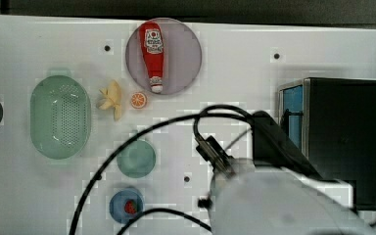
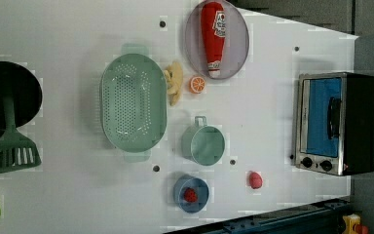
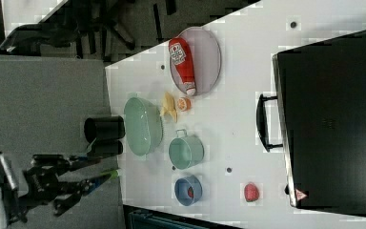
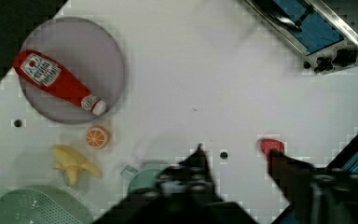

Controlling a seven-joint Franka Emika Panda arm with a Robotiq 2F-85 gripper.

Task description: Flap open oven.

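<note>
The oven [image 2: 338, 122] is a black box with a silver front frame and stands at the left view's right edge. Its blue glass door [image 2: 321, 117] is shut, with the dark bar handle [image 2: 333, 117] flat across it and black knobs [image 2: 316, 164] beside it. From above, the oven [image 1: 345, 127] has my arm [image 1: 279, 196] in front of it, covering part of its front. In the wrist view my gripper [image 4: 235, 158] stands open over bare white table. Nothing lies between its dark fingers [image 4: 196, 163]. The oven's front [image 4: 314, 30] is well away from them.
A ketchup bottle [image 2: 213, 36] lies on a purple plate [image 2: 238, 29]. Around the table's middle are a green colander [image 2: 132, 107], a banana [image 2: 174, 82], an orange slice [image 2: 197, 84], a green pot [image 2: 203, 144], a blue bowl [image 2: 191, 194] and a small red piece [image 4: 271, 145] beside one fingertip.
</note>
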